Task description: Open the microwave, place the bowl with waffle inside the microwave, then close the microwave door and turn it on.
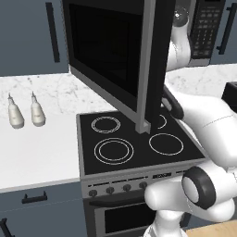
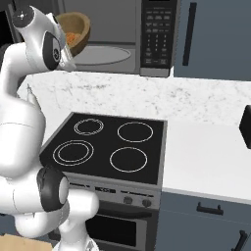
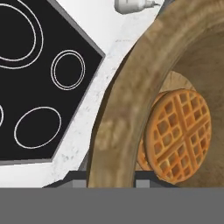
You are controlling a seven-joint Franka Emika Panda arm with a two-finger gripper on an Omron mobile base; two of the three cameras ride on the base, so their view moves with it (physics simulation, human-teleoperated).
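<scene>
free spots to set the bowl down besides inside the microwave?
Bare counter right of the stove, up to the dark object at the edge. Counter left of the stove, in front of the two bottles. Crowded: the microwave door hangs open over the back burners.

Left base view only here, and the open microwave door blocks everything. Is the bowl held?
Observer: Yes. In the hand view the bowl has its rim clamped in the tool.
Operator: Where is it?
Observer: In the right base view it is raised at the left of the microwave opening, over the turntable plate, and tilted.
Operator: Waffle in it?
Observer: Yes, the waffle leans against the bowl's inside.
</scene>
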